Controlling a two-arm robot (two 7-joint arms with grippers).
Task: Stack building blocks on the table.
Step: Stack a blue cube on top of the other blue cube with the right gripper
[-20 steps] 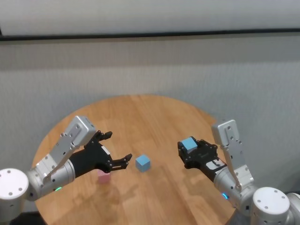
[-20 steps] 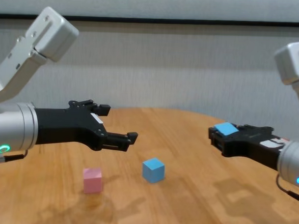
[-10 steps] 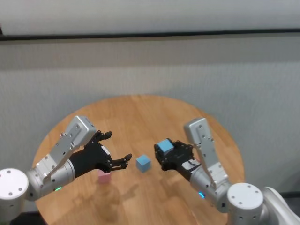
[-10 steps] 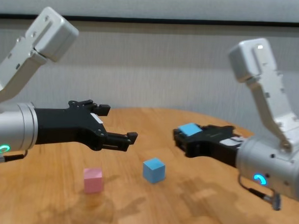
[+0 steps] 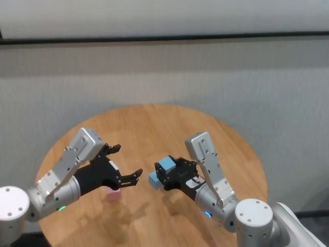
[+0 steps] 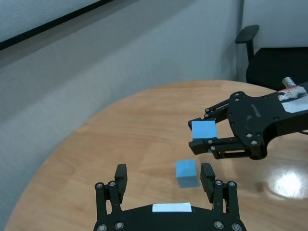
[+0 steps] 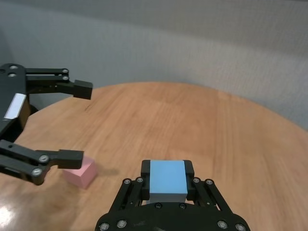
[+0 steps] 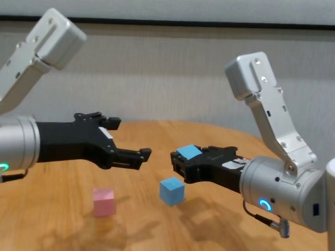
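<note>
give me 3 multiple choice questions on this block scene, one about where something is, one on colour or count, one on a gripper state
1. Where is the pink block?
A. On the table under the left gripper
B. In the right gripper
C. On top of a blue block

2. How many light blue blocks are in view?
A. One
B. Two
C. Three

3. What state is the right gripper in?
A. Open and empty
B. Shut on a pink block
C. Shut on a light blue block

Answers:
1. A: the pink block sits on the table below the open left gripper.
2. B: one held light blue block is in the air, and another light blue block rests on the wood.
3. C: the right gripper has its fingers closed on both sides of the blue cube, seen clearly in the right wrist view.
</note>
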